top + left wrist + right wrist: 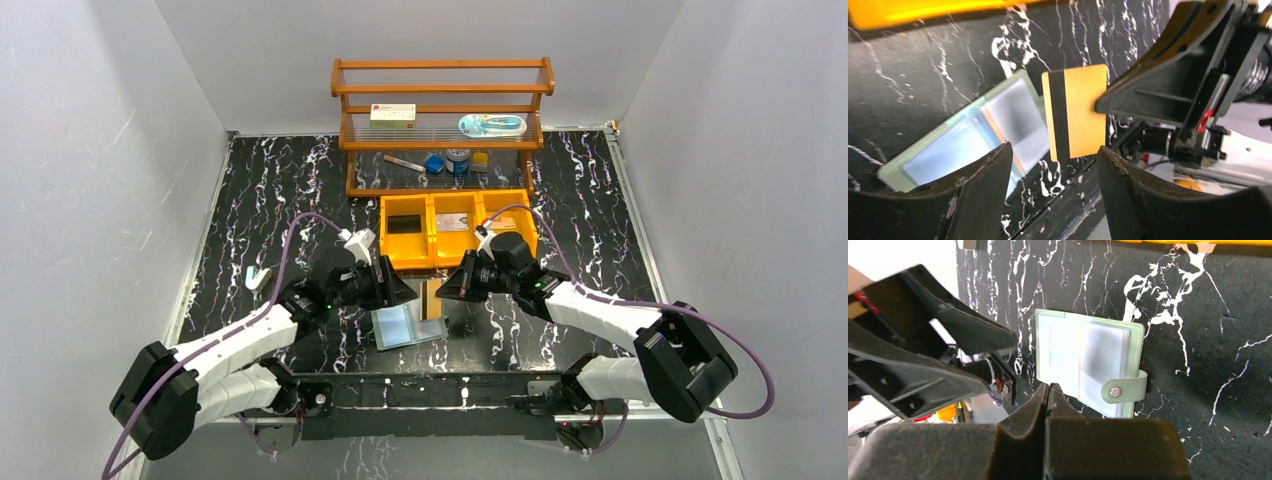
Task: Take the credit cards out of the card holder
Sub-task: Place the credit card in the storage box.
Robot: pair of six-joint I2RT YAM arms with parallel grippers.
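Observation:
The sage-green card holder [408, 326] lies open on the black marbled table, pale pockets up, snap tab [1124, 388] to one side. An orange-tan credit card [1080, 112] with a black stripe hangs just above the table beside it, pinched at one edge by my right gripper [1049, 387], which is shut on it. My left gripper [1054, 162] faces it from the other side, open, with the card beyond its fingertips and nothing between them. A thin orange strip [998, 134] shows inside one pocket.
An orange three-compartment bin [432, 262] stands just behind the grippers, a dark card [404, 224] in its left cell and a greyish one [453, 222] in the middle. A wooden rack [443, 150] with small items stands at the back. A small white object [259, 277] lies far left.

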